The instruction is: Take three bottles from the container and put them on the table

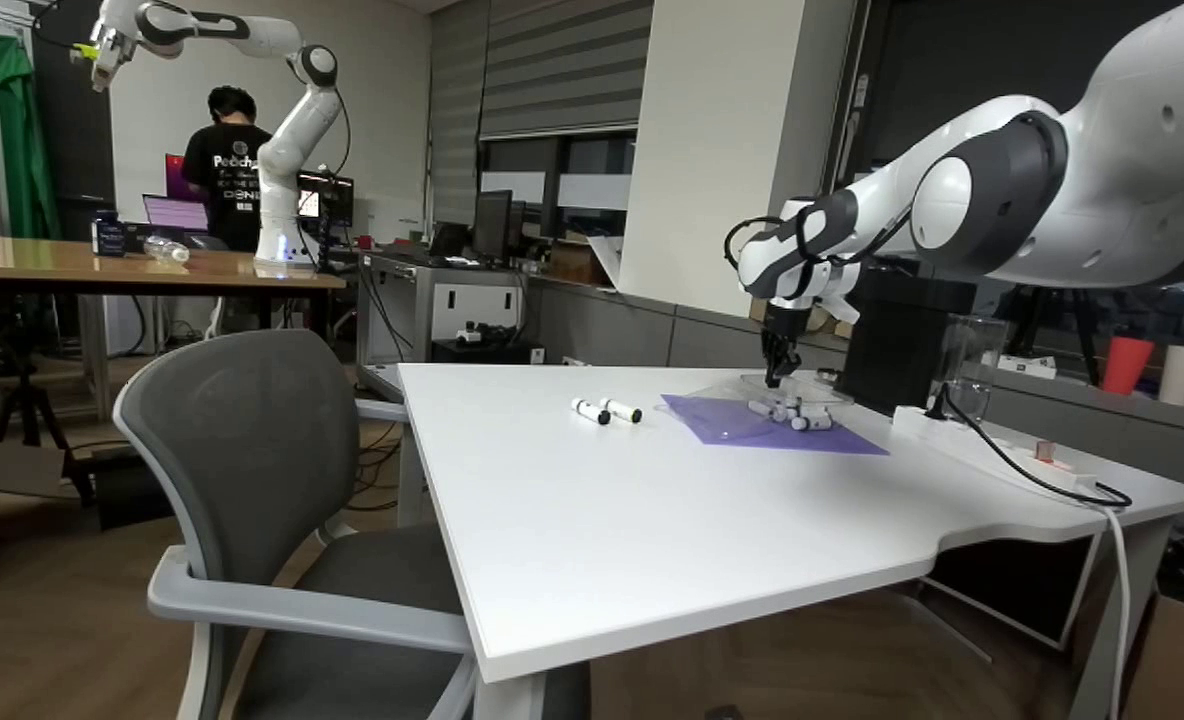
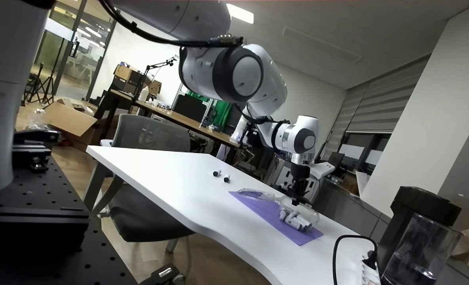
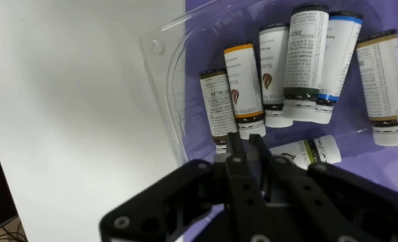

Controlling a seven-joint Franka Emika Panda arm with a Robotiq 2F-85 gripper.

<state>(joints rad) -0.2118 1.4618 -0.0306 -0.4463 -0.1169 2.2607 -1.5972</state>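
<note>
A small pale bottle (image 1: 590, 411) and another small bottle (image 1: 621, 410) lay just beside each other on the white table (image 1: 652, 560), left of the purple sheet (image 1: 842, 442) in both exterior views. The clear container (image 3: 162, 111) rested partly on that sheet, and in it lay seven more. The wrist view showed, from left to right, a brown-banded bottle (image 3: 218, 106), an orange-banded bottle (image 3: 245, 87), a grey-banded bottle (image 3: 273, 67), a green-banded bottle (image 3: 305, 62) overlapping a blue-banded bottle (image 3: 340, 60), and a tan-banded bottle (image 3: 384, 85) a little apart. A lime-banded bottle (image 3: 306, 151) lay crosswise near their caps, partly hidden behind the gripper (image 3: 245, 137). The gripper pointed down over the container, its tips near the caps of the brown-banded and orange-banded bottles. Its jaws stood close together with a narrow gap between them; whether they pinched anything could not be told. To the right, a power strip (image 1: 942, 435) sat on the table, and a grey chair (image 1: 262, 430) stood at the table's left side. Far to the left, a person (image 1: 224, 185) in a black T-shirt stood beyond a wooden bench (image 1: 52, 262).
</note>
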